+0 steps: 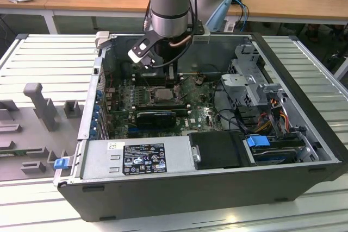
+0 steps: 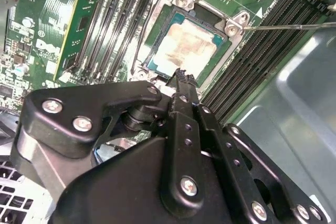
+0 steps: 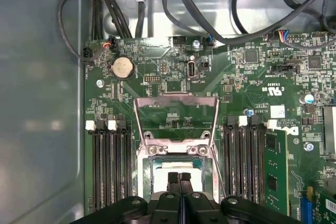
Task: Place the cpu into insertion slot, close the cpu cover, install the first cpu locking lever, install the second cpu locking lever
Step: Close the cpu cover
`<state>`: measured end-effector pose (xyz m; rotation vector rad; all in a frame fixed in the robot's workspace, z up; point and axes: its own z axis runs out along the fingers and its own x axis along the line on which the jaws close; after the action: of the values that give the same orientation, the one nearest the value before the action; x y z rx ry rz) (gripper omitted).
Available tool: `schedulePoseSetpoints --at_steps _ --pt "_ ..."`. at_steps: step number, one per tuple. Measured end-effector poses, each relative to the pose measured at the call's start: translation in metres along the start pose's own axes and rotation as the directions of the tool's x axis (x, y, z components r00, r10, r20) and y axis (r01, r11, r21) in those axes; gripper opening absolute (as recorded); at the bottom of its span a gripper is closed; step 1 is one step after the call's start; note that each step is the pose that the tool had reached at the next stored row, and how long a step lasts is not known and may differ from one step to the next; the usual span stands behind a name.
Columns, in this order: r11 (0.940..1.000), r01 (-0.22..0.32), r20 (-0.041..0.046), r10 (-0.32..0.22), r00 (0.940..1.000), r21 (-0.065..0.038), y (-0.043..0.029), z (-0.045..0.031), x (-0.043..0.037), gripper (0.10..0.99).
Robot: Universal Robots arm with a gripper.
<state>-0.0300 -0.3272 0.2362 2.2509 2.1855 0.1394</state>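
While the PC case (image 1: 217, 188) lies open on its side w/ the arm (image 1: 169, 4) reaching down into it, the gripper (image 3: 179, 177) grips nothing: fingertips pressed together, no gap, tips poised just over one edge of the cpu (image 2: 186, 45); contact can't be told. Green motherboard (image 3: 247, 93) lines the case floor. Cpu cover (image 3: 176, 99) is flipped up & back, off the insertion slot (image 2: 229, 26). Cpu sits flat inside the slot, pale top exposed. Thin lever wire (image 2: 294, 25) sticks out from the slot's corner.
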Motion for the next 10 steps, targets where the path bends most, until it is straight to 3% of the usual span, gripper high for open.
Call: schedulePoseSetpoints --at_steps 5,10 --pt "1.0 0.0 -0.0002 0.0 1.0 0.0 0.0017 -0.0047 0.0004 0.106" --pt "1.0 0.0 0.0001 0.0 1.0 0.0 0.0085 -0.0057 0.0007 0.106"
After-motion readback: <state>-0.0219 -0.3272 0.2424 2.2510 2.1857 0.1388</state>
